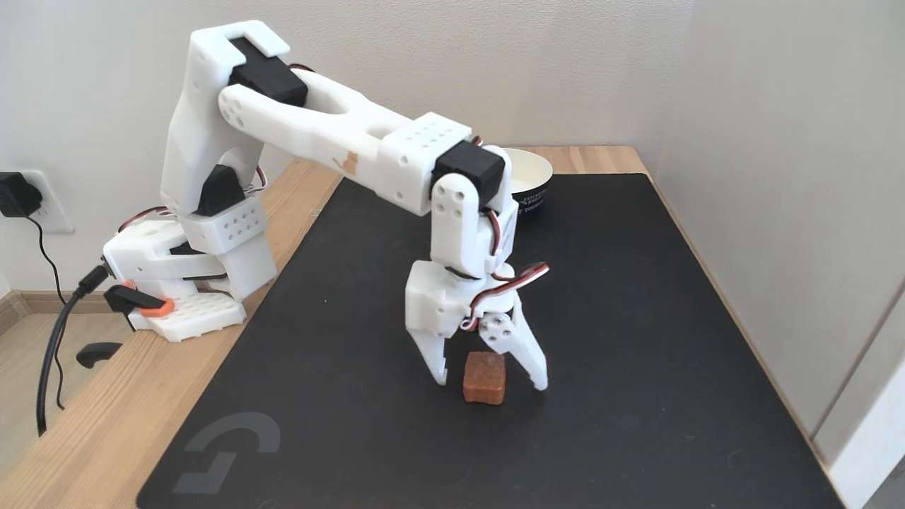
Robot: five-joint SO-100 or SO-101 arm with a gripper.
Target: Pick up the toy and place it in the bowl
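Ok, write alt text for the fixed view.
A white robot arm's open end effector straddles a small reddish-brown toy on a black mat, fingers either side. A paper bowl sits behind the arm at the mat's far edge.

Soft, even daylight; a sharp, clean picture.

The fixed view is bright and diffuse, with no hard glare. The black mat [601,367] stays matte, with a faint sheen toward its right side. Shadows are weak: a soft one lies under the white arm [332,134] and at the toy [485,378]. The pale walls [778,177] wash out slightly. Focus holds throughout, and the edges show little bending.
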